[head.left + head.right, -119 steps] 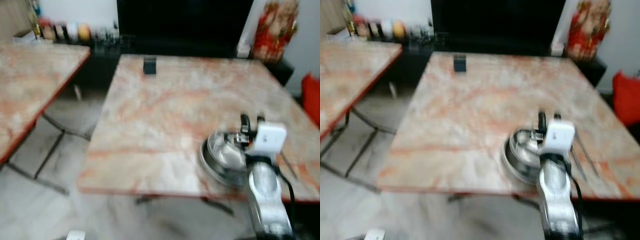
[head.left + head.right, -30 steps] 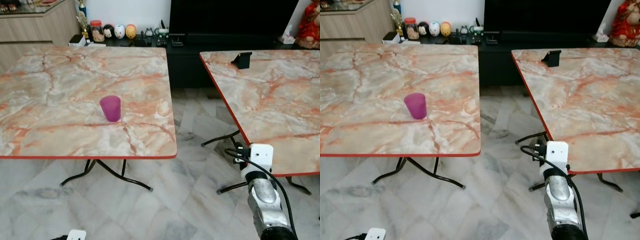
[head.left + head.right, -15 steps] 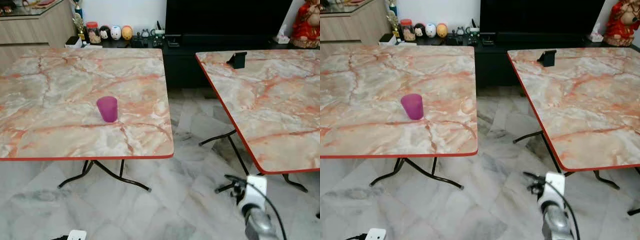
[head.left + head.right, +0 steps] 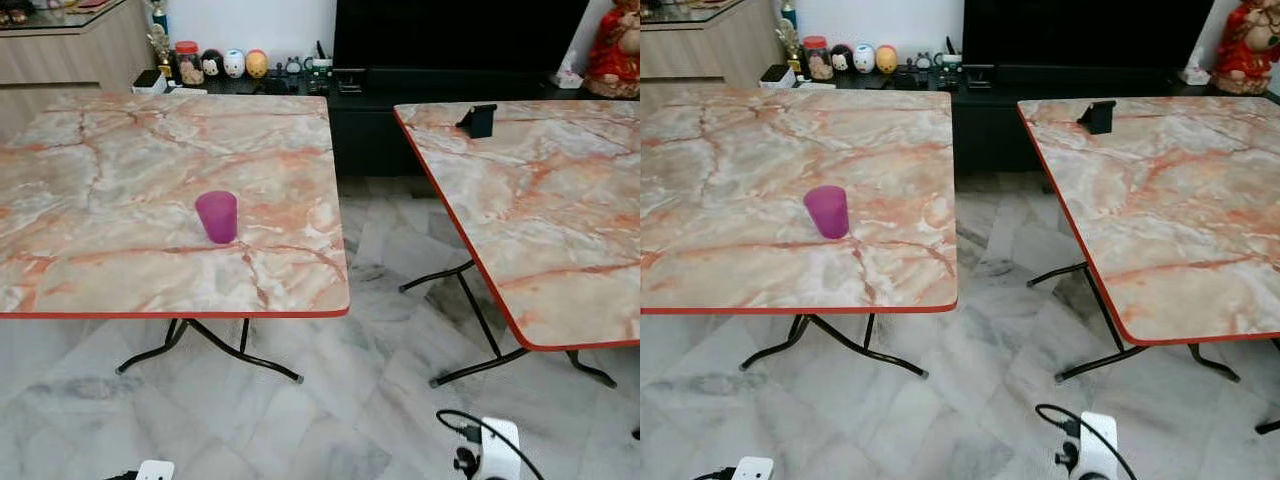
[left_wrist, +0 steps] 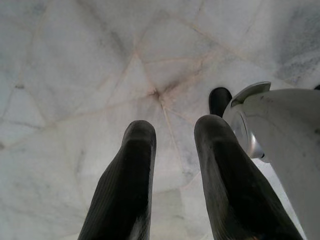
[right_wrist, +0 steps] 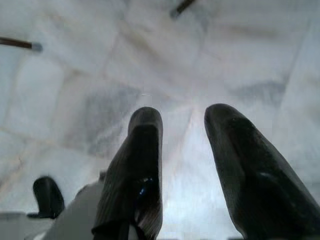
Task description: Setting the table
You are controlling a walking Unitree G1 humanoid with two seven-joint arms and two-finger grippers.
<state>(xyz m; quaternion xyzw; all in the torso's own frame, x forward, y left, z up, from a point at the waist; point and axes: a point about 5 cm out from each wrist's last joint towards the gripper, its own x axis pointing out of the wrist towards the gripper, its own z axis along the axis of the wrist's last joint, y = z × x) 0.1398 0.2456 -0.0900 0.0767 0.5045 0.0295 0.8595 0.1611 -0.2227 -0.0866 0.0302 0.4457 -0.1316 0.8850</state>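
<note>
Right gripper (image 6: pixel 182 122) has dropped low over the marble floor (image 4: pixel 380 300), fingers apart and empty; left gripper (image 5: pixel 172 132) likewise hangs spread. Upright on the left table (image 4: pixel 120 270), the purple cup (image 4: pixel 217 216) hasn't moved; its inside can't be seen.

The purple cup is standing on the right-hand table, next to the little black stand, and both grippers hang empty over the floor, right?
Not quite. The purple cup stands alone on the left-hand table, as the left eye view shows; the little black stand is on the right-hand table. The left gripper and right gripper do hang empty over the floor.
</note>
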